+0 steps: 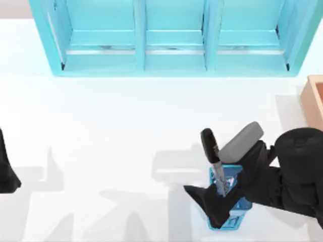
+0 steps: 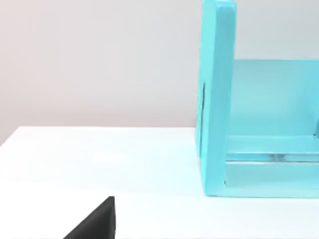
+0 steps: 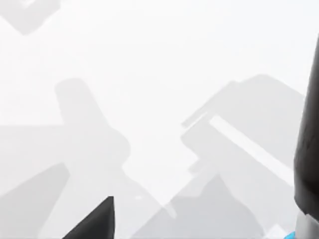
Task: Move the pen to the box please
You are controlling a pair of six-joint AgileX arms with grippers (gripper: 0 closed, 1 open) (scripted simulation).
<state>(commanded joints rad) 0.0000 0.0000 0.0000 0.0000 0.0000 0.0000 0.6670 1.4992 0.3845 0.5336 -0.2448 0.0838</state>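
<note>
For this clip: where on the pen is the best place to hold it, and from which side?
Probably the upper barrel just under the black cap of the pen, approached from the table's right. It stands tilted in the blue basket, cap up and well above the rim. The right gripper is already at the basket beside it.

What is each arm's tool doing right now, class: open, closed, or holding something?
Left tool: parked at the table's left edge; cannot be told.
Right tool: at the blue basket, by the pen; grip cannot be told.
</note>
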